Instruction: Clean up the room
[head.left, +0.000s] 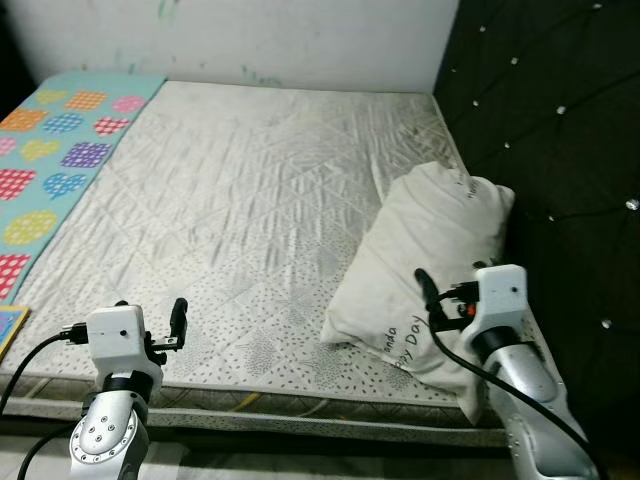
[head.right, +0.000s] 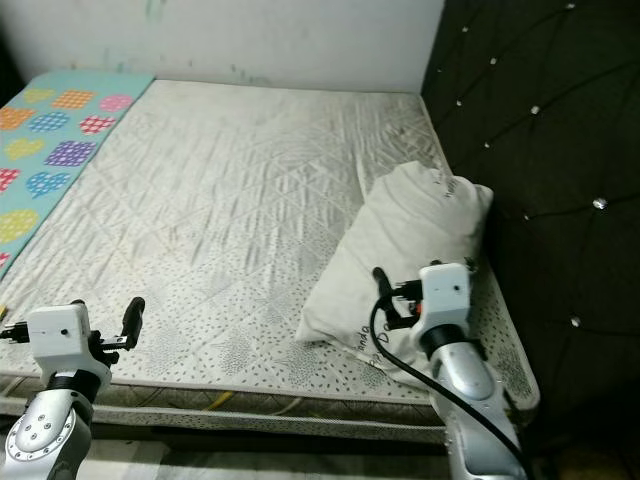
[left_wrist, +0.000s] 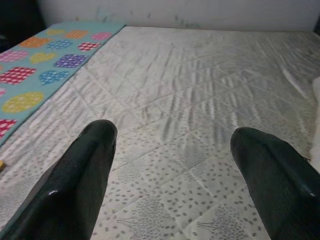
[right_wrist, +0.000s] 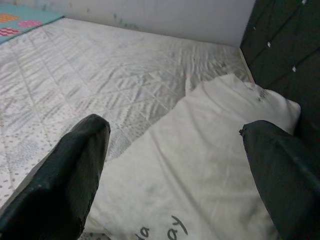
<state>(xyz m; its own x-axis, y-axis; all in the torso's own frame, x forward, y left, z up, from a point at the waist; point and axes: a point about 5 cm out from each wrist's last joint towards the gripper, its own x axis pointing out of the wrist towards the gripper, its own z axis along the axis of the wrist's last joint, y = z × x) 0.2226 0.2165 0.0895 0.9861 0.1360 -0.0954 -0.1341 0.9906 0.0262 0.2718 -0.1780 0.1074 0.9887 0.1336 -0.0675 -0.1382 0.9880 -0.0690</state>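
A white quilted mattress (head.left: 250, 200) lies before me. On its right side rests a cream pillow (head.left: 430, 240) with dark lettering, leaning towards the black headboard. My right gripper (head.left: 428, 295) hovers open over the pillow's near end; in the right wrist view its fingers (right_wrist: 75, 165) straddle the pillow (right_wrist: 200, 150) without touching it. At the mattress's near left edge my left gripper (head.left: 178, 320) is held open well above the bare quilting, with nothing between its fingers (left_wrist: 80, 170).
A turquoise blanket (head.left: 50, 160) with coloured hearts runs along the bed's left side. The black tufted headboard (head.left: 560, 120) walls off the right. A white wall (head.left: 250, 40) stands behind the bed. A small colourful flat item (head.left: 8, 325) pokes in at the left edge.
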